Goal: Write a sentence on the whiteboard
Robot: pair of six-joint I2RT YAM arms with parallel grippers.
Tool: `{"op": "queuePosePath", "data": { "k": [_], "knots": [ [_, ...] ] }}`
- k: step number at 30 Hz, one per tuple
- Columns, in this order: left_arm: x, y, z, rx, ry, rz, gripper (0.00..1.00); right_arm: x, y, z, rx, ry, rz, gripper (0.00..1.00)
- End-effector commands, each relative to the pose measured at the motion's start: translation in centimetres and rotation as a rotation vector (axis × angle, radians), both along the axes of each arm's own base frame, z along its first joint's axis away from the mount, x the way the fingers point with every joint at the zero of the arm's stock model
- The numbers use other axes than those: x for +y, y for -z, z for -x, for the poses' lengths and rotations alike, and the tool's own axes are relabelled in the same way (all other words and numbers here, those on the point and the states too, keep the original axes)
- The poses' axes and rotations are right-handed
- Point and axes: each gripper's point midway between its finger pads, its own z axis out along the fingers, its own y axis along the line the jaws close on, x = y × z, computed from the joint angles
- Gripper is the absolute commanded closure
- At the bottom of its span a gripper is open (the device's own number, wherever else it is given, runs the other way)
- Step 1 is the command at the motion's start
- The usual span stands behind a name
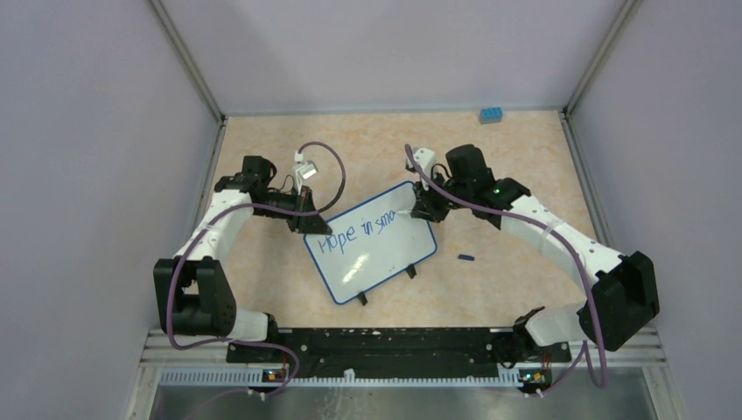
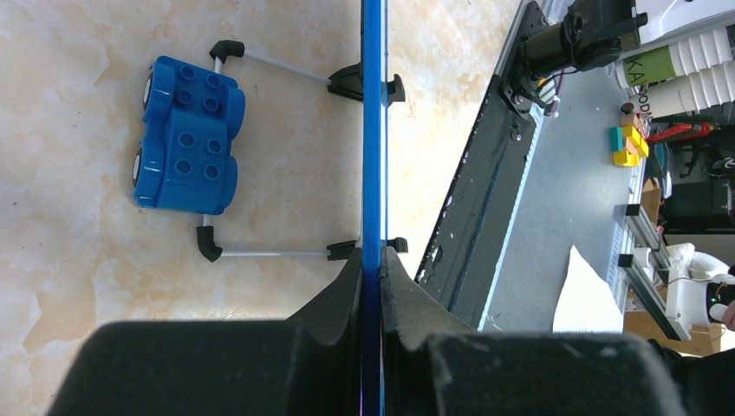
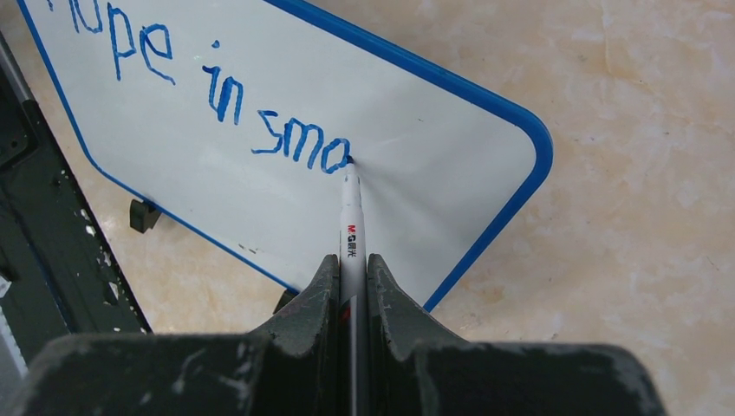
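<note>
Beige mottled table [image 1: 548, 169] inside pale grey walls; the whiteboard [image 1: 385, 254] stands on it at mid-table, propped on its black clip feet and turned at an angle to the arm bases.

Left gripper [image 2: 373, 260]: fingers pinched narrow on the whiteboard's blue rim at its far-left corner. Judged purpose: to brace the board so that pen pressure does not push it across the table.

Right gripper [image 3: 351, 264]: fingers clamped on a white marker [image 3: 350, 217] that points away from the wrist. Its tip touches the whiteboard near the far-right corner, at the end of the writing.

The sentence [image 3: 299, 143]: blue, one line, reading "Hope in sma". Judged unfinished, mid-word. Little bare board remains to the right of the tip, so the rest will probably need the bare area below that line.

Small dark item [image 1: 466, 257], just right of the whiteboard: possibly the marker's cap, too small to confirm.

Blue block [image 1: 491, 114]: well beyond the whiteboard, against the far wall; not involved.

Containers: none seen beside the whiteboard. Stacked paper cups [image 2: 693, 69] show off the table; contents cannot be told.
</note>
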Motion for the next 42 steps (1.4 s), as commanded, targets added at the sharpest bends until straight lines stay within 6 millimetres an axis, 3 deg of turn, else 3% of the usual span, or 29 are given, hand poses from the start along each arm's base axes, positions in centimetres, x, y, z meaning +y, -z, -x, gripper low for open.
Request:
{"op": "queuePosePath", "data": {
  "k": [1,14,25,42],
  "knots": [
    [-0.1,-0.2,0.3,-0.025,0.007,-0.002,1.00,-0.3,0.0,0.1,-0.013,-0.004,0.006,1.00],
    [-0.1,-0.2,0.3,-0.024,0.008,0.000,1.00,-0.9,0.0,0.5,-0.021,-0.001,0.026,1.00],
    [-0.1,-0.3,0.3,-0.024,0.006,0.002,1.00,-0.1,-5.2,-0.1,-0.093,-0.030,-0.054,1.00],
    [-0.1,-0.2,0.3,-0.025,0.006,-0.001,1.00,-0.1,-5.2,-3.1,-0.133,0.052,-0.034,1.00]
  ]
}}
